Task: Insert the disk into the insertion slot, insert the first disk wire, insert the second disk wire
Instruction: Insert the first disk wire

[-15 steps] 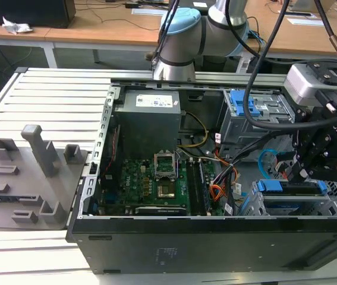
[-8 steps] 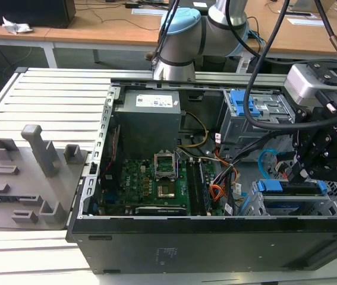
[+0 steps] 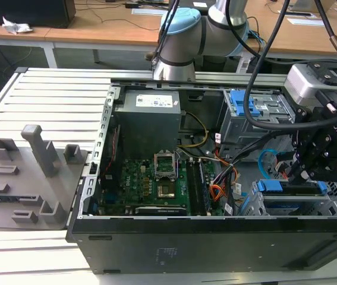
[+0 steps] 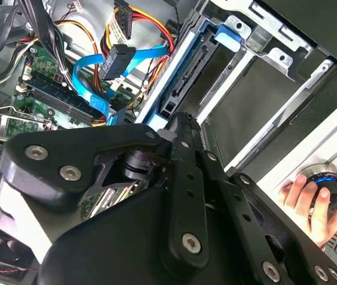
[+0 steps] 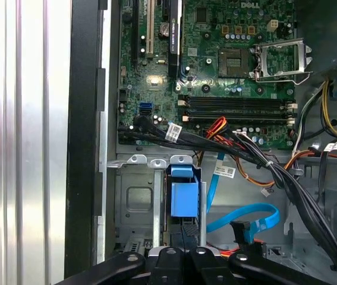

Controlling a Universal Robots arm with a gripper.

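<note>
The disk (image 3: 288, 187) sits in the insertion slot (image 3: 336, 200), the grey cage at the case's front corner on the exterior view's right, with its bright blue carrier edge showing. In the first wrist view the blue carrier (image 5: 183, 199) stands on edge inside the perforated cage (image 5: 134, 199). My gripper (image 3: 304, 176) hangs just above the disk's connector end. Its tips (image 5: 184, 236) are shut together against that end with nothing held. In the second wrist view my gripper (image 4: 183, 123) ends at the disk's connector edge (image 4: 186, 68). A loose blue wire with a black plug (image 5: 243, 228) (image 4: 118, 59) lies beside the disk.
A taller grey cage with a blue clip (image 3: 243, 104) stands behind the slot. Black and orange cable bundles (image 5: 216, 142) cross between motherboard (image 3: 150, 178) and cage. A hand (image 4: 308, 199) rests on a knob outside the case. Grey fixtures (image 3: 31, 172) sit on the exterior view's left.
</note>
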